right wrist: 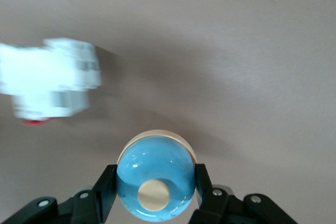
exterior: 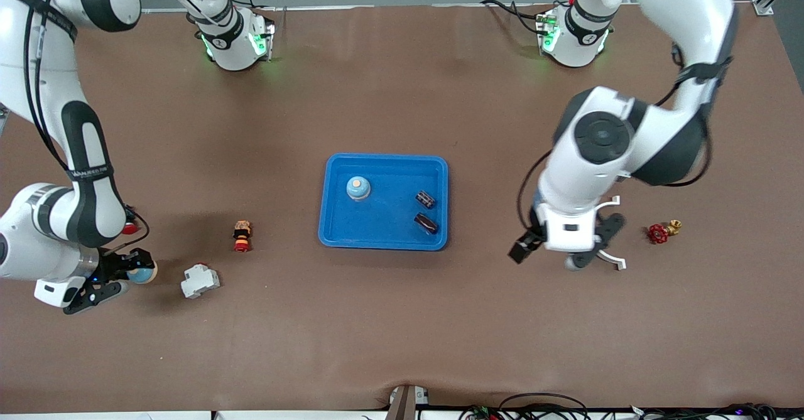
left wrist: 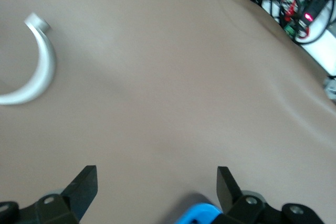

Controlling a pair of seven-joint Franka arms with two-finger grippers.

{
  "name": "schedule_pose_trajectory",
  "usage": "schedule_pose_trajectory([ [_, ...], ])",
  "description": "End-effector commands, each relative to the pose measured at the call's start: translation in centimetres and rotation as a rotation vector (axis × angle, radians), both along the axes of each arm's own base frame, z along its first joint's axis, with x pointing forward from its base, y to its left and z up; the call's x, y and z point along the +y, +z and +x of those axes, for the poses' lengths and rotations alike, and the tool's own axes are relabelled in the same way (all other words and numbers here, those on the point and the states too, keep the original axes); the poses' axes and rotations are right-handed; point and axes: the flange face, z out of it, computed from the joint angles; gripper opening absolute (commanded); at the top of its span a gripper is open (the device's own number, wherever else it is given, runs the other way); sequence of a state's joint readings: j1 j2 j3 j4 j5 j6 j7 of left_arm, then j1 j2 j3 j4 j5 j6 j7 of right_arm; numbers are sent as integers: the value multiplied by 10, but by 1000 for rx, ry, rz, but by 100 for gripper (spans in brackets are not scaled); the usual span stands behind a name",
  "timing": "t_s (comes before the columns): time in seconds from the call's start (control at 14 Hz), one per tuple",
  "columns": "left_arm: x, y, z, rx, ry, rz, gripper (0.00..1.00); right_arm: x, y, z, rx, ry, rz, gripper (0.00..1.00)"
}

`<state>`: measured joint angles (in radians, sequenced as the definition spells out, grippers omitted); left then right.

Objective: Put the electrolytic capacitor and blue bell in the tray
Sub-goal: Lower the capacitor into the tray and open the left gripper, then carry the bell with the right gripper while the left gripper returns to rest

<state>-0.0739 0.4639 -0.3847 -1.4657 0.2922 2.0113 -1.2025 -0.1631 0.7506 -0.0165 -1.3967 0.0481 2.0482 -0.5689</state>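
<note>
The bright-blue tray point(exterior: 383, 235) lies mid-table. In it stand a blue bell point(exterior: 358, 188) with a tan button and two dark electrolytic capacitors point(exterior: 425, 199) point(exterior: 426, 222). My right gripper point(exterior: 134, 275) is low over the table at the right arm's end, shut on a second blue bell point(exterior: 144, 274). The right wrist view shows that bell point(right wrist: 156, 179) squeezed between both fingers of the right gripper point(right wrist: 156, 182). My left gripper point(exterior: 597, 241) is open and empty over bare table toward the left arm's end. In the left wrist view the left gripper point(left wrist: 157, 184) holds nothing.
A white circuit breaker point(exterior: 200, 280) lies beside the held bell and shows blurred in the right wrist view point(right wrist: 52, 77). A red-and-yellow push button point(exterior: 242, 236) stands between it and the tray. A red valve point(exterior: 659, 233) and a white curved piece point(exterior: 612, 260) point(left wrist: 37, 72) lie by the left gripper.
</note>
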Motion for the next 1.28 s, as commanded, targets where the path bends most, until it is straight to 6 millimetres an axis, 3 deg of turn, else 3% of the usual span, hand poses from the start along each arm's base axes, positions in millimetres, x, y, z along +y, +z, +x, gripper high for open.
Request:
schedule_pose_trajectory([
  [0.0, 53, 37, -9, 48, -107, 57, 100, 53, 73, -12, 43, -143, -4, 0],
  [0.21, 102, 74, -14, 59, -213, 94, 100, 131, 107, -31, 91, -320, 54, 0],
  [0.36, 137, 95, -16, 63, -312, 125, 100, 187, 117, -40, 99, -420, 32, 0],
  [0.57, 167, 122, -22, 52, -403, 153, 100, 284, 123, -55, 75, -560, 4, 0],
  [0.71, 188, 136, -28, 56, -420, 152, 100, 333, 111, -67, 36, -621, 4, 0],
  [0.85, 210, 144, -33, 71, -446, 119, 100, 370, 85, -85, 4, -662, 12, 0],
  [1.0, 233, 159, -47, 97, -468, 92, 100, 394, 59, -102, -28, -692, 27, 0],
  [1.21, 235, 180, -66, 109, -557, 116, 100, 425, 37, -126, -55, -721, 40, 0],
])
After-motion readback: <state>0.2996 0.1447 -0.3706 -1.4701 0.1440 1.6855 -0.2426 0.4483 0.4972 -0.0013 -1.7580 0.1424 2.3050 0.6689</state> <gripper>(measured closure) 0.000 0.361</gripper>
